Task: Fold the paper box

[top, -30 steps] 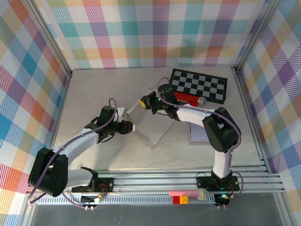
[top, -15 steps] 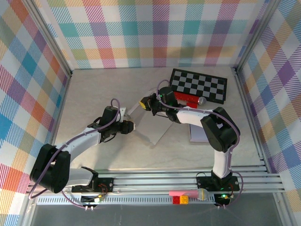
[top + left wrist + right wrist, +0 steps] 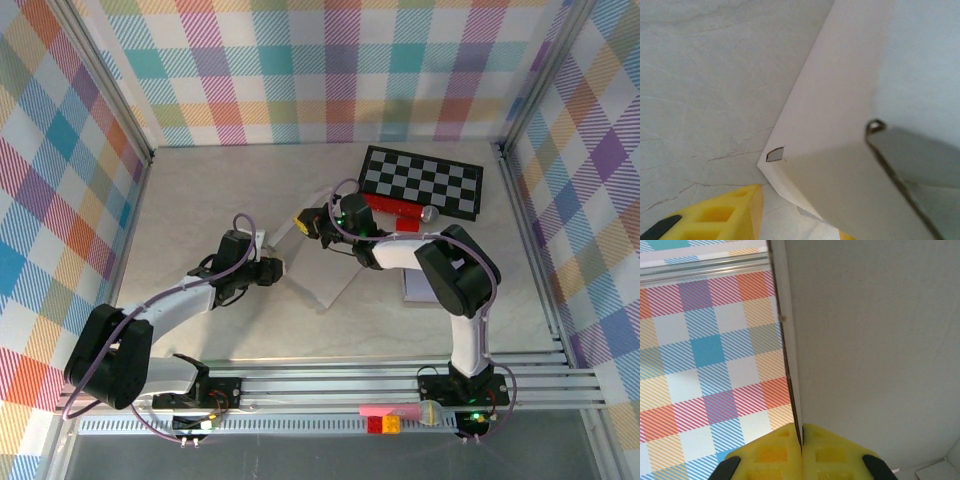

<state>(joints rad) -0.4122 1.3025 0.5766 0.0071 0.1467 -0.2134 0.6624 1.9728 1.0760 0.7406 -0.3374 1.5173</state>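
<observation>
The box (image 3: 325,265) lies at the middle of the surface (image 3: 190,200), its 11 o'clock flap raised and pinched edge-on by the right end effector (image 3: 303,219), while the left end effector (image 3: 278,268), fingers spread, straddles its 9 o'clock corner.

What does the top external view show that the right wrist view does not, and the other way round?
Top external adds the layout: both arms, the left gripper at the left edge of the paper box, and the checkerboard and red cylinder behind. Right wrist adds the grip up close: the right gripper pinched shut on a thin panel edge. Both share the paper box and the plaid wall.
</observation>
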